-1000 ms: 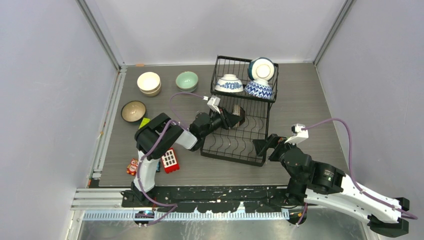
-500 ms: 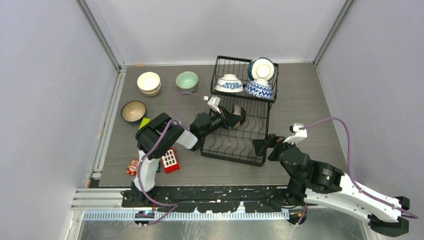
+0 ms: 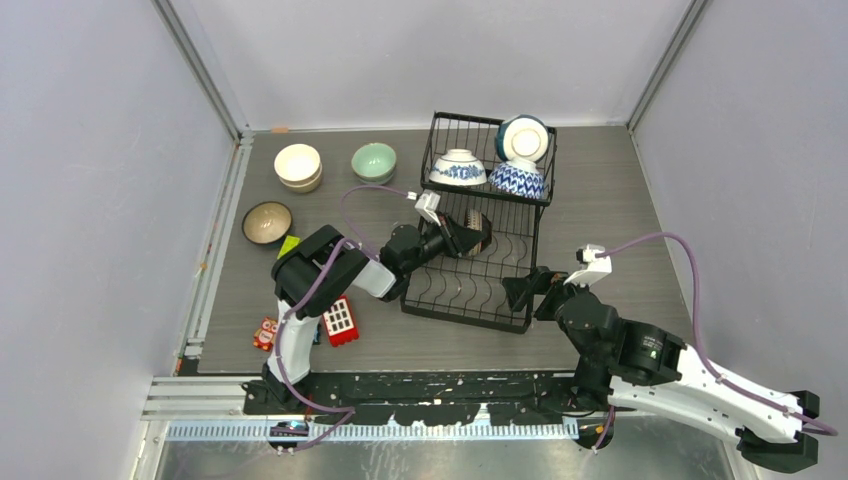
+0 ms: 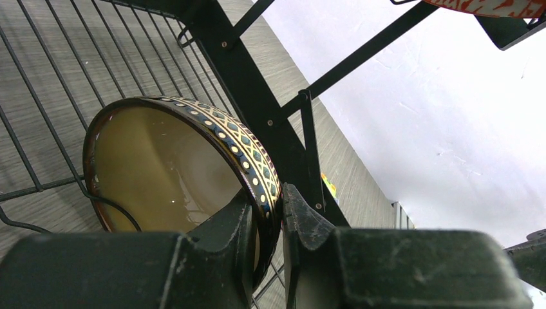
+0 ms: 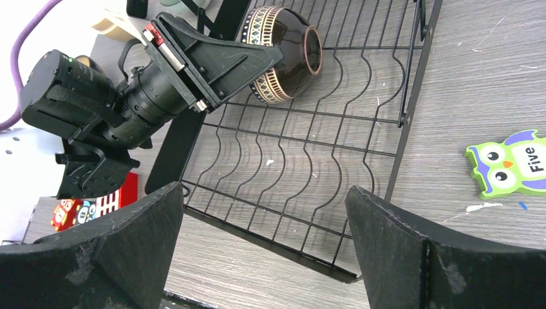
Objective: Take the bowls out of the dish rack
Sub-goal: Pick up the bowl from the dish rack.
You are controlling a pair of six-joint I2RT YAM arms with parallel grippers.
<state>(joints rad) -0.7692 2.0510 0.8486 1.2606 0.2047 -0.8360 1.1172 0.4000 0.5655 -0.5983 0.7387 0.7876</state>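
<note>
The left arm (image 3: 335, 272) is stretched low over the bench (image 3: 600, 200), forearm running into the lower tier of the dish rack (image 3: 465, 317). The left fingers (image 3: 462, 238) are narrow, pinched on the rim of the brown patterned bowl (image 5: 293, 38) — one finger inside, one outside. The bowl lies on its side on the lower wires at the tier's far end, mouth toward that arm. The right arm (image 3: 640, 352) is folded low, and the right fingers (image 3: 526, 287) are spread wide — hovering just off the rack's near right corner, well apart from the bowl.
</note>
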